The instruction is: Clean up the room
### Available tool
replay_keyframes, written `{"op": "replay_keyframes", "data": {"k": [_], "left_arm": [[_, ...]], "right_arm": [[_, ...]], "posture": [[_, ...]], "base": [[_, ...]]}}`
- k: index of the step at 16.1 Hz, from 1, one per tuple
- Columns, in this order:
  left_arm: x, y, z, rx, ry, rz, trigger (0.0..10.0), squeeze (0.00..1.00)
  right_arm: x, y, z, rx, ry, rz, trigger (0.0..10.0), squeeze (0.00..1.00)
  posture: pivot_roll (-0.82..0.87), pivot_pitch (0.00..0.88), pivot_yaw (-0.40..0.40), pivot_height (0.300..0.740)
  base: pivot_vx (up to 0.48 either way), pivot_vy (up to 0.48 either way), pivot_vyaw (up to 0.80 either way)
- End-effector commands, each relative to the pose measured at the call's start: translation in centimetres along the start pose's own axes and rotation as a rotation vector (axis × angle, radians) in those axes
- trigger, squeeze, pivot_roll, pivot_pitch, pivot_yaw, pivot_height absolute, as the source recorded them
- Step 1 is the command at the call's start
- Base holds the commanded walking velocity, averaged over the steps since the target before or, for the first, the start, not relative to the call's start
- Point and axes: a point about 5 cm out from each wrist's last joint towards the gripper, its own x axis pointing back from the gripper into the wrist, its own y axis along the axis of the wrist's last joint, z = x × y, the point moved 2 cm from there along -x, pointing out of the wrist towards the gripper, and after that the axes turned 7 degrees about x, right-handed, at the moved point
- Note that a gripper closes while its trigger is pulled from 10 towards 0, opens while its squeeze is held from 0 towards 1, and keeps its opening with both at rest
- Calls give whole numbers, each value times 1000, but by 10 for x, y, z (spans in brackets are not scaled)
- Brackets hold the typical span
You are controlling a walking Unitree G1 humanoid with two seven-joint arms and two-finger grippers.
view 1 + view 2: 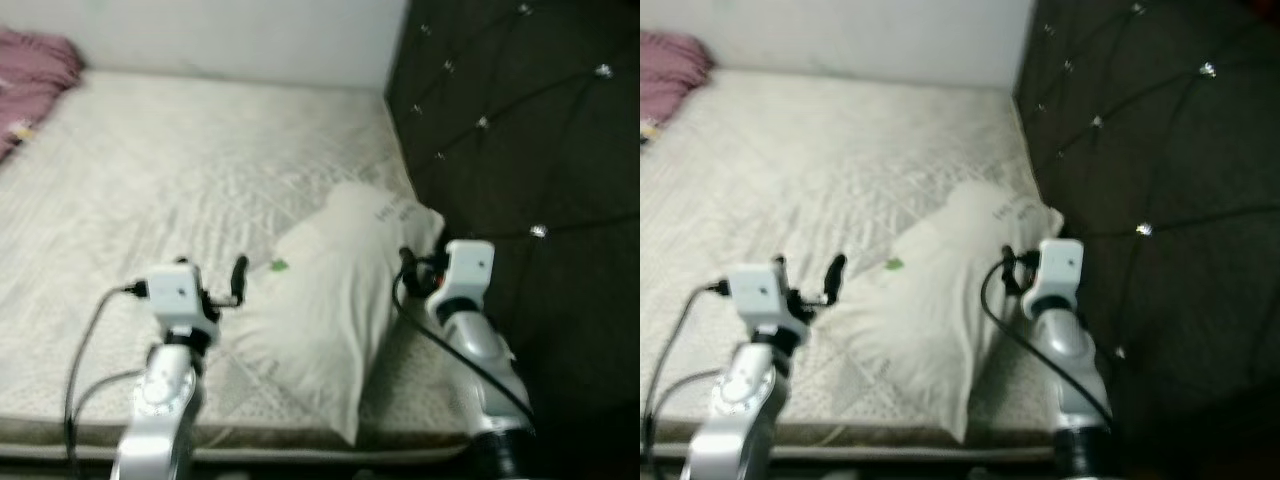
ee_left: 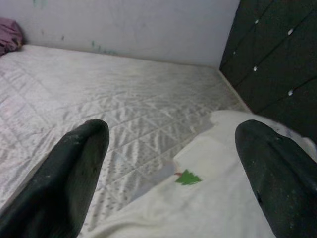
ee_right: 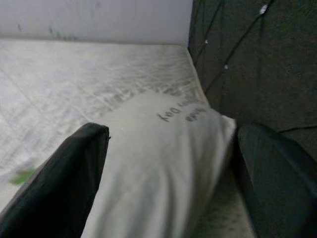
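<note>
Bedroom: bare quilted mattress (image 1: 200,180), pillow (image 1: 330,300), tufted headboard (image 1: 520,130)

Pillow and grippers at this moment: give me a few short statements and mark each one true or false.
1. The white pillow lies on the mattress beside the dark tufted headboard. True.
2. The left gripper is shut on the pillow. False: its fingers stand wide apart, with the pillow between and beyond them.
3. The pillow bears a small green tree print. True.
4. The right gripper is open, with the pillow between its fingers. True.
5. A pink blanket covers the pillow. False: it lies at the far corner.
</note>
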Motion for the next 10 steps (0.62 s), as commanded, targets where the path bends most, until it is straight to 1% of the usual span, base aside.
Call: {"op": "replay_keyframes", "data": {"k": [1,10], "left_arm": [[2,-2,2,-2,19,11,10000,0],[4,-4,4,-3,57,14,10000,0]], "right_arm": [[-1,3,0,11,7,-11,10000,0],[3,0,-3,-5,-8,-2,10000,0]], "posture": [[-5,85,-17,740],[-4,90,-23,740]], "base": [[0,0,0],[0,0,0]]}}
